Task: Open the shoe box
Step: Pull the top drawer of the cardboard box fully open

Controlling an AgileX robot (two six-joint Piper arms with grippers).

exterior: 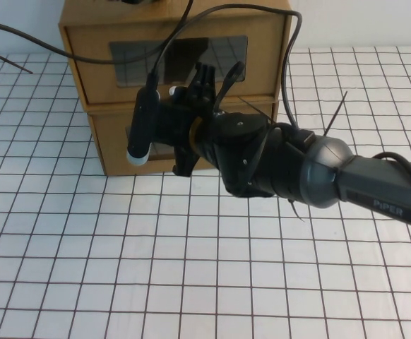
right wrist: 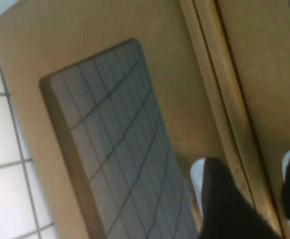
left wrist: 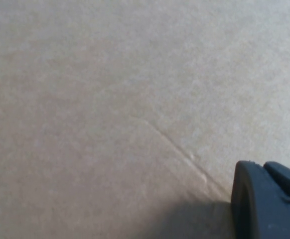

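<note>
Two brown cardboard shoe boxes stand stacked at the back of the table, the upper box (exterior: 85, 42) on the lower box (exterior: 110, 145), each with a clear window in its front. My right gripper (exterior: 174, 131) is up against the box fronts. It is open: in the right wrist view the right gripper (right wrist: 247, 167) has one white-tipped finger (right wrist: 205, 184) beside the lower box's window (right wrist: 120, 149) and the other across the seam (right wrist: 219, 99) between the boxes. Nothing is held. My left gripper (left wrist: 269, 199) shows only a dark part close against plain cardboard (left wrist: 110, 99).
The boxes rest on a white gridded table (exterior: 191, 268). Black cables (exterior: 290, 63) hang over the upper box and down to the right arm (exterior: 318, 169), which covers much of the lower box front.
</note>
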